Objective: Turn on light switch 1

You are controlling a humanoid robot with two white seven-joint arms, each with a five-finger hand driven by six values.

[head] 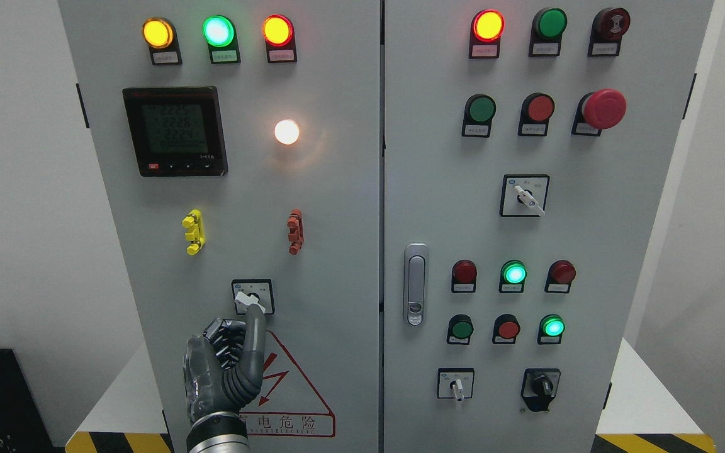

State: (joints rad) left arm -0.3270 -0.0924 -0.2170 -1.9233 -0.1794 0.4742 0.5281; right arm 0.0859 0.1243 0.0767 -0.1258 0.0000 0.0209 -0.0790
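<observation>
left hand (227,362) raised at the lower left door of the cabinet (337,207), one finger stretched onto the white knob of the rotary switch (253,297), other fingers curled, holding nothing. lamp (286,132) above glowing. turning step apparently finishing; next, probably only careful release.

Two cabinet doors (224,189), four rotary switches (253,297), one digital meter (175,131), two small clips (193,231), one red mushroom button (603,108), one hand (227,368).
</observation>
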